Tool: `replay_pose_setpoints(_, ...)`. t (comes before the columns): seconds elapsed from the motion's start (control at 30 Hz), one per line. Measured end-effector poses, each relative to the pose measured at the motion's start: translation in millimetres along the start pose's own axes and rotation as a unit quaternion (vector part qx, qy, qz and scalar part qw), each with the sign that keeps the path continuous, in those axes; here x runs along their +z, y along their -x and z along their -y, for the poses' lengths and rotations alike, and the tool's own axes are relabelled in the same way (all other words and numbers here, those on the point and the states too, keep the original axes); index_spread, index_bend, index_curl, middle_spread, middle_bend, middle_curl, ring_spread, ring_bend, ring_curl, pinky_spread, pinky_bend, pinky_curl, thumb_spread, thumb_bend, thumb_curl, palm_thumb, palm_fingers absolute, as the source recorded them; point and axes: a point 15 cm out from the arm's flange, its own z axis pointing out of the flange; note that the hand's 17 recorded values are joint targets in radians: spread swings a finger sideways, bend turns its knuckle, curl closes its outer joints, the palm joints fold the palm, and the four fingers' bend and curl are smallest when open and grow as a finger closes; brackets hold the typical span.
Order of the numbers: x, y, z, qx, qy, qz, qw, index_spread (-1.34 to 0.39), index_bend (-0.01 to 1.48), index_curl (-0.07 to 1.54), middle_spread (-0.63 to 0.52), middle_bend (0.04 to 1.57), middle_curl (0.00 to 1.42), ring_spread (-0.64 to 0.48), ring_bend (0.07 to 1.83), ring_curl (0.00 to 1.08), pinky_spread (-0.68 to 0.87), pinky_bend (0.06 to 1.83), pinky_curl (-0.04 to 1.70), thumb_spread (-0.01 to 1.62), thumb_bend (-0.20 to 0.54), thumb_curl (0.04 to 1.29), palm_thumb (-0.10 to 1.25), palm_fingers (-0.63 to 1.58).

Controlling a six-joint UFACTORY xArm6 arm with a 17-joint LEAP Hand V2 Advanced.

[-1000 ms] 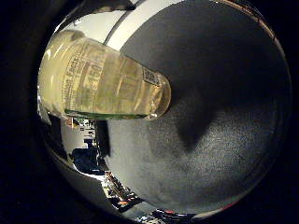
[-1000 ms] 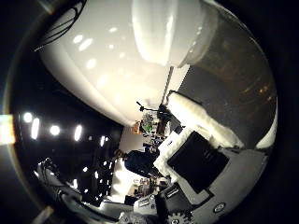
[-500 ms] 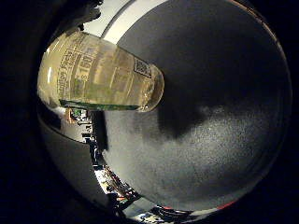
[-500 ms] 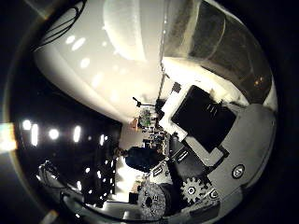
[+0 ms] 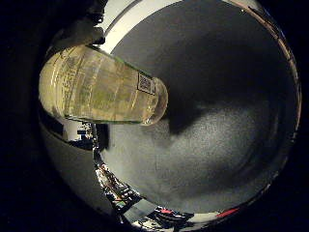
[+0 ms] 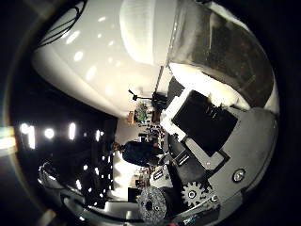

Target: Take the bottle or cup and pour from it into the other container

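Observation:
A clear plastic bottle (image 5: 101, 87) with a printed label and pale yellowish liquid fills much of the right little finger side palm view, close to the palm. It lies on its side in the air above a grey table top (image 5: 227, 106) and casts a shadow on it. In the right thumb side palm view a pale, rounded part of the bottle (image 6: 150, 33) sits close by, next to the black and white parts of my hand (image 6: 202, 127), whose fingers are curled by it.
The grey table's light rim (image 5: 121, 19) curves past the bottle. Beyond the table lies a dark room with ceiling lights (image 6: 47, 132) and cluttered stands and equipment (image 6: 141, 151) in the distance.
The whole picture has shifted, so my hand has turned with the bottle. The bottle stays close to the palm and its label has rolled partly out of sight. Geared parts of the hand came into the thumb side view.

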Motion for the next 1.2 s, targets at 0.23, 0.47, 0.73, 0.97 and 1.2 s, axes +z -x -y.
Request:
replay_pose_setpoints(0.23,-7.5,40.4,-7.2,-0.022,0.051,-0.063,0.996,-0.18,1.18,0.74,-0.1,1.35,0.68,-0.16,1.45,0.59,-0.17,1.5,0.61,0.77,-0.014,0.82,1.13,1.18)
replay_pose_setpoints(0.47,1.7,90.0,-17.0,-0.036,0.115,-0.139,0.983,-0.18,1.19,0.74,-0.1,1.36,0.67,-0.16,1.46,0.59,-0.17,1.46,0.68,0.75,-0.015,0.86,1.12,1.18)
replay_pose_setpoints(0.73,25.0,158.8,-21.1,-0.08,0.165,-0.215,0.959,-0.18,1.19,0.74,-0.1,1.36,0.67,-0.16,1.46,0.59,-0.19,1.42,0.75,0.75,-0.015,0.89,1.1,1.18)
replay_pose_setpoints(0.97,52.8,206.5,-29.9,-0.124,0.211,-0.297,0.923,-0.18,1.19,0.73,-0.1,1.36,0.66,-0.16,1.46,0.59,-0.2,1.38,0.8,0.75,-0.015,0.9,1.09,1.18)
replay_pose_setpoints(1.2,80.4,237.6,-37.3,-0.172,0.252,-0.394,0.867,-0.18,1.19,0.73,-0.1,1.36,0.66,-0.16,1.46,0.59,-0.21,1.36,0.84,0.76,-0.016,0.91,1.07,1.18)
